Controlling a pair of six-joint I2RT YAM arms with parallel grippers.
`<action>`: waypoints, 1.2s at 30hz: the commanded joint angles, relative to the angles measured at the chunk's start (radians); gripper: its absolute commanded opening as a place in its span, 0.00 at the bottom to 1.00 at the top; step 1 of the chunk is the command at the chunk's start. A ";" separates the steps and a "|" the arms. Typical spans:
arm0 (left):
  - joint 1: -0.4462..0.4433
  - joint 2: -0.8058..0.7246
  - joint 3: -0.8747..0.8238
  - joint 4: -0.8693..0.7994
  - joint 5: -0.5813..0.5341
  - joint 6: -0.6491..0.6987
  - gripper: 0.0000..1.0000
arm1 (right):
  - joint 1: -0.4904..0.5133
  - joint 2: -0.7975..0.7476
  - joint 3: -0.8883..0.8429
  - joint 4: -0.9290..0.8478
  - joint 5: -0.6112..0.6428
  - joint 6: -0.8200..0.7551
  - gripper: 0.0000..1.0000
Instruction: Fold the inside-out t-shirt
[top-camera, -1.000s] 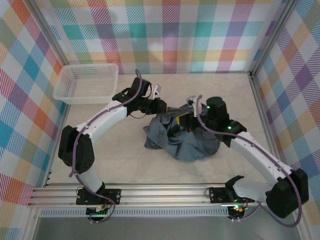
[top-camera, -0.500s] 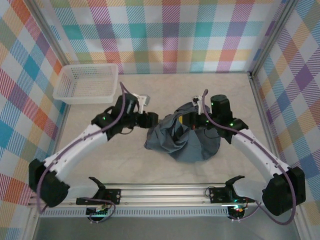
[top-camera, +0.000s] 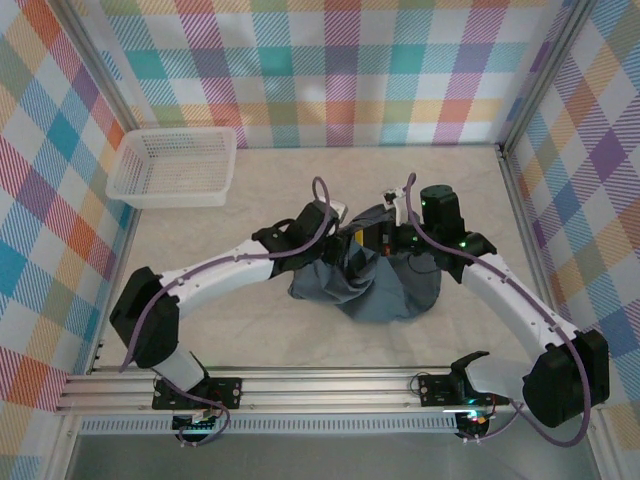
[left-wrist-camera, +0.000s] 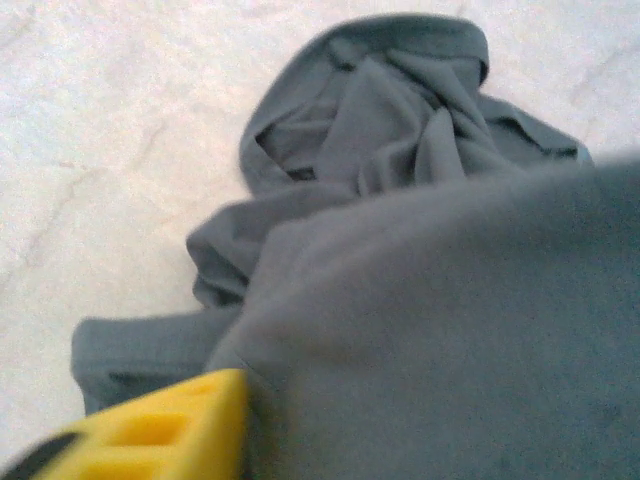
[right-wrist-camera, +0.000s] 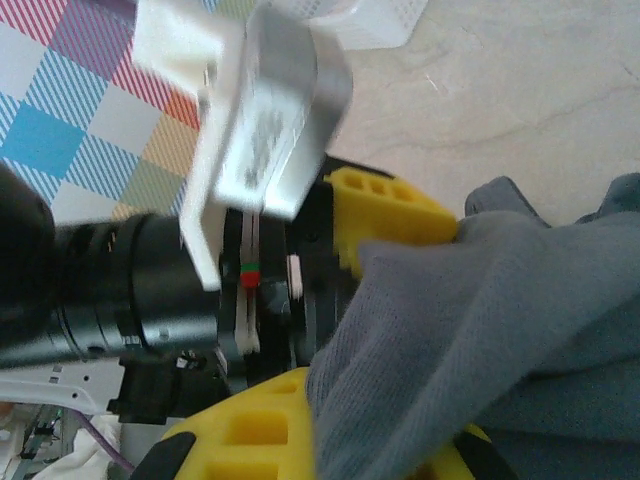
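Two pincers meet at the crumpled, soft slate-grey inside-out t-shirt (top-camera: 372, 288): the right gripper (top-camera: 385, 238) clamps a thick fold, while the left gripper is partly open and closing.

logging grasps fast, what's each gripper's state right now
Left gripper: partly open and closing.
Right gripper: closed on the t-shirt.

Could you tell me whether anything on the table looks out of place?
The t-shirt lies bunched in a crumpled heap, folds overlapping rather than spread flat. The white basket sits squarely in the far-left corner; nothing looks spilled or damaged.
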 joint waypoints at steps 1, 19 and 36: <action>0.065 -0.032 0.085 0.016 0.080 -0.042 0.00 | -0.012 -0.001 0.065 -0.087 0.011 -0.011 0.00; 0.164 -0.124 0.077 0.004 0.813 -0.466 0.00 | -0.208 0.079 0.182 -0.276 0.251 -0.006 0.46; 0.164 -0.095 0.141 -0.049 0.810 -0.436 0.00 | 0.150 0.058 -0.017 -0.034 0.498 0.254 0.45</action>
